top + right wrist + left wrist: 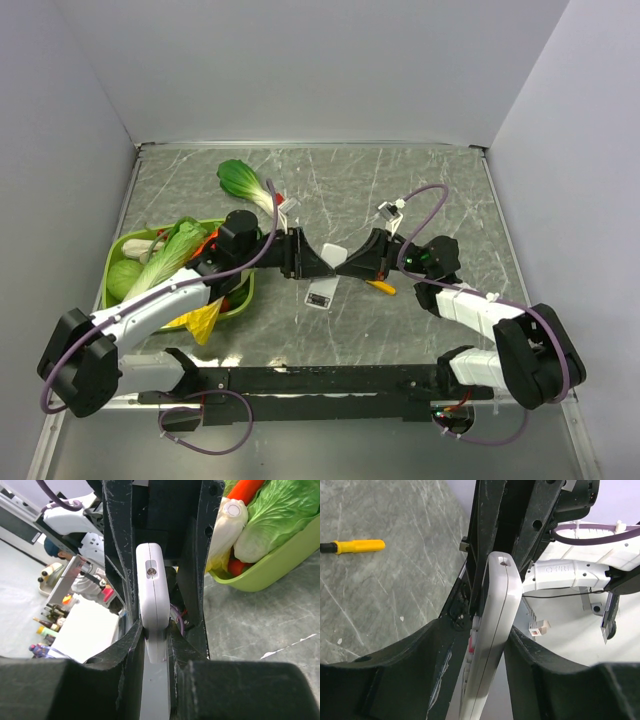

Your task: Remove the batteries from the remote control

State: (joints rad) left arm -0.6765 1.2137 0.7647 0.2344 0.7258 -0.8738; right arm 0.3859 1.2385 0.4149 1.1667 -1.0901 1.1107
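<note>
The slim white remote control [334, 256] hangs above the table, gripped by my right gripper only. My left gripper [322, 263] is closing on one end; in the left wrist view the remote [494, 625] stands edge-on between the black fingers [420, 670], its buttons facing left. My right gripper [347, 265] is shut on the other end; in the right wrist view the remote [152, 592] shows its narrow end with a screw. The batteries are hidden in every view. The remote's lower end with a dark patch shows below the grippers.
A yellow-orange pen-like tool [380, 287] lies right of the remote and shows in the left wrist view [357, 545]. A green tray [113, 262] of vegetables sits at the left and shows in the right wrist view [280, 562]. A bok choy [243, 182] lies behind.
</note>
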